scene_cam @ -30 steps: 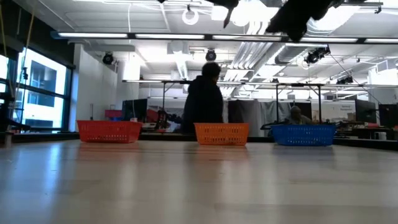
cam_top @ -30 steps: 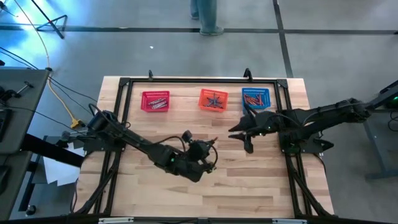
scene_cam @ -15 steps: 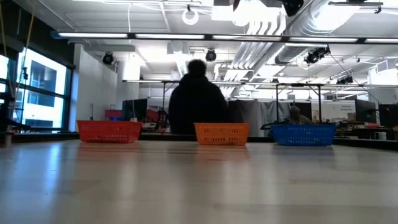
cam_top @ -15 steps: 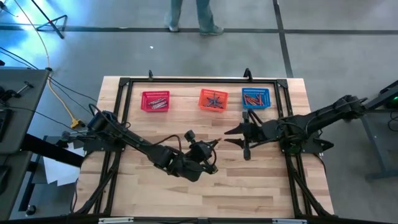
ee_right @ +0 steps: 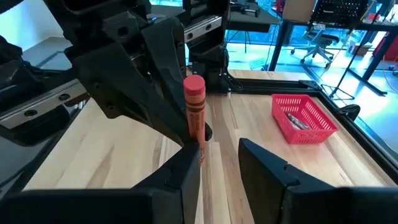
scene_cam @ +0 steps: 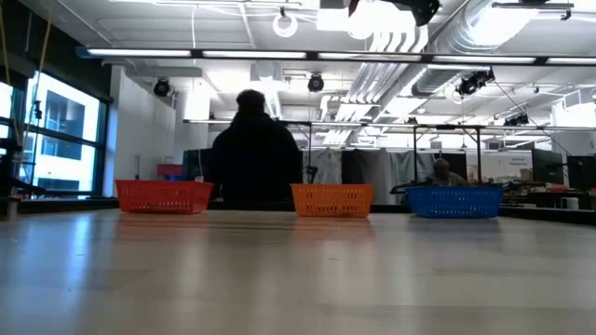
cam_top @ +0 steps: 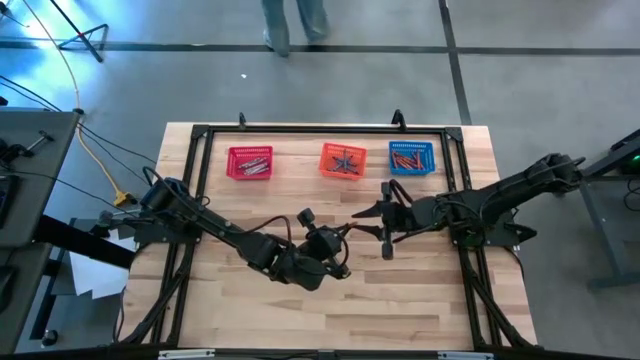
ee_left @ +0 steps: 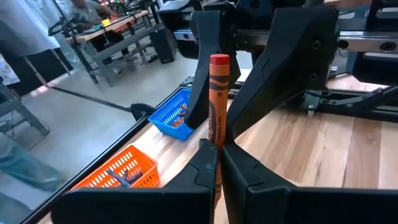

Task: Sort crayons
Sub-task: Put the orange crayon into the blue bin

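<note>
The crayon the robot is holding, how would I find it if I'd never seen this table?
Look at the middle of the wooden table, where the two dark arms meet. The left gripper pinches a red-orange crayon that stands upright, with the open right gripper close by. Every other crayon lies in a basket at the table's far edge.

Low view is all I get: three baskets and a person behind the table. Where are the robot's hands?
Observer: Above the middle of the table, higher than your camera sees. The left gripper is shut on a red-orange wax crayon, holding it upright.
Operator: What's the other hand doing?
Observer: The right gripper is open and faces the left one, with its fingers close by that crayon.
Operator: Is anything in the baskets?
Observer: Yes. The red mesh basket holds greyish crayons.
</note>
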